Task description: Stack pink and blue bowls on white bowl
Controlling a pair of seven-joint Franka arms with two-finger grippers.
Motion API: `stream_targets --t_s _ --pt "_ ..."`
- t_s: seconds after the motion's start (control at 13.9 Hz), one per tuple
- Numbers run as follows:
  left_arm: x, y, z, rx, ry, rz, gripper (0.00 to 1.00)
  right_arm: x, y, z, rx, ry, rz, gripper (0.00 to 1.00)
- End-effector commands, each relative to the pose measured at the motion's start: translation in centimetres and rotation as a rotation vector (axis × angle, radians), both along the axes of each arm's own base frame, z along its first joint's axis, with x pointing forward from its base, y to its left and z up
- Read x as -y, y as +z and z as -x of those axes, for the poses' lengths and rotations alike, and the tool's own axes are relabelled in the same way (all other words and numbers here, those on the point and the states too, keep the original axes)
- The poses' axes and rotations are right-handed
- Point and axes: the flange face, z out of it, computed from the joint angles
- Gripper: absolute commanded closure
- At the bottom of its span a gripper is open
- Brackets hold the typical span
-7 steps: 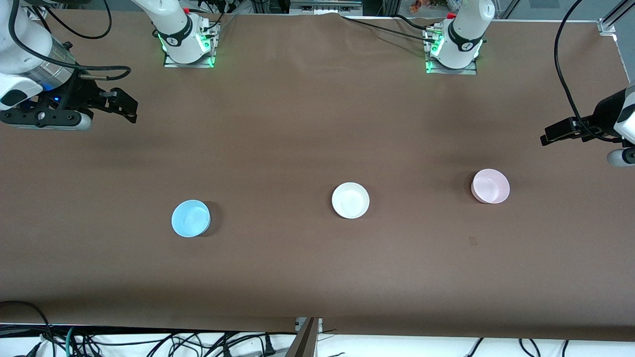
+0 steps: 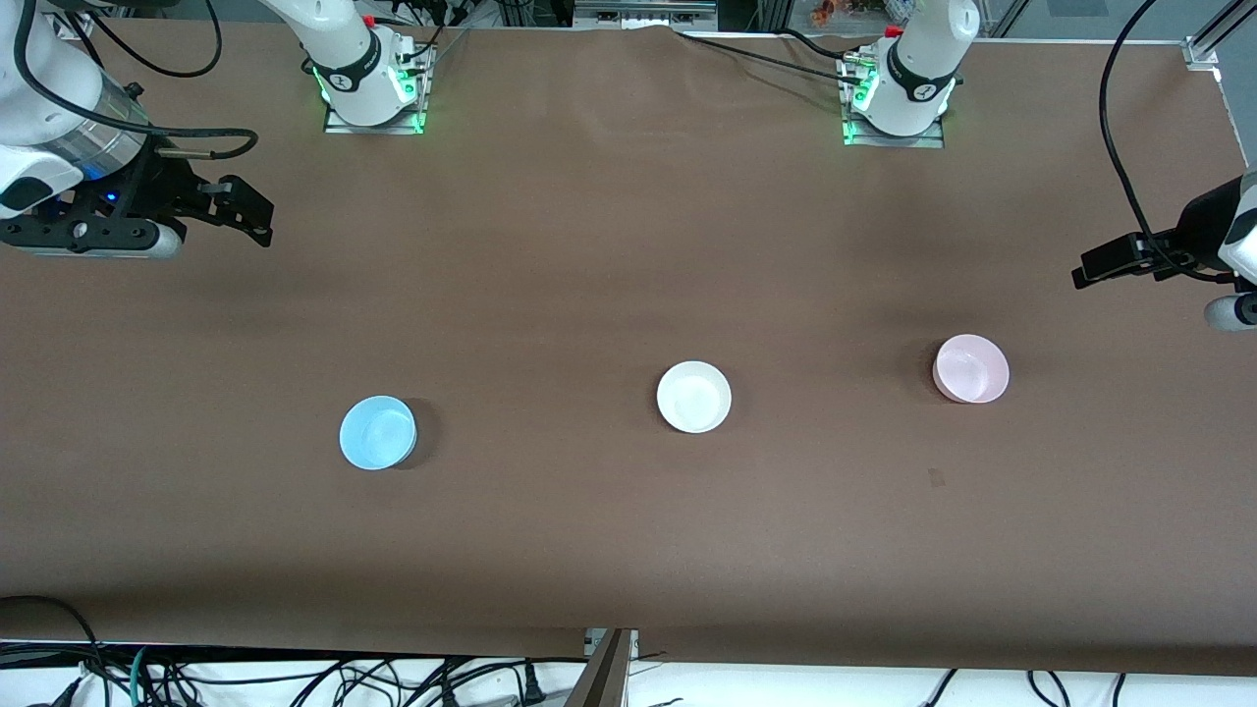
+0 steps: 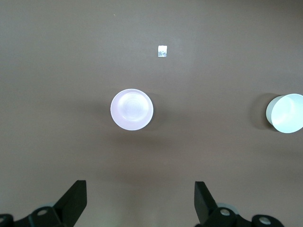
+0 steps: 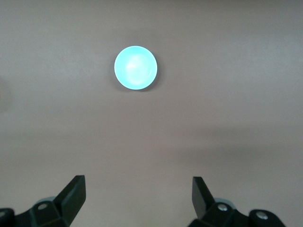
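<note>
Three small bowls stand apart on the brown table. The white bowl point(image 2: 694, 397) is in the middle. The pink bowl point(image 2: 971, 368) is toward the left arm's end and shows in the left wrist view point(image 3: 132, 109), with the white bowl point(image 3: 285, 113) at that view's edge. The blue bowl point(image 2: 377, 432) is toward the right arm's end and shows in the right wrist view point(image 4: 136, 67). My left gripper point(image 2: 1083, 271) is open and empty, up in the air over the table's end, apart from the pink bowl. My right gripper point(image 2: 257, 214) is open and empty, up over the table's other end.
A small pale tape mark point(image 3: 162, 51) lies on the table near the pink bowl, nearer the front camera point(image 2: 936, 478). The arm bases point(image 2: 371, 83) stand along the table's back edge. Cables hang below the front edge point(image 2: 609, 648).
Nearly none. The right gripper has shifted very slightly; the bowls and the left arm are where they were.
</note>
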Motion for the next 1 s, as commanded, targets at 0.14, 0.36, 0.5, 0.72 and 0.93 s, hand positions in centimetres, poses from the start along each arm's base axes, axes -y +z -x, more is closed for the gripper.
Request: stream_targets --t_s 0.14,0.36,0.5,0.72,0.93 --pt "-6.5 -5.9 -0.7 -0.042 0.045 0.076 0.00 0.2 0.2 -0.4 0.028 0.079 -0.057 0.01" --pt "-10.7 -14.2 -0.2 0.026 0.018 0.162 0.00 1.0 0.2 -0.5 0.023 0.064 -0.063 0.01" --pt "-11.8 -19.0 -0.4 0.024 -0.002 0.162 0.00 1.0 0.2 -0.6 0.029 0.065 -0.066 0.01" --pt "-13.0 -25.5 -0.9 0.032 -0.009 0.207 0.00 0.8 -0.1 -1.0 0.020 0.058 -0.107 0.01" --pt "-12.9 -29.9 1.0 0.071 0.003 0.181 0.00 0.3 0.6 -1.0 0.035 0.069 -0.104 0.01"
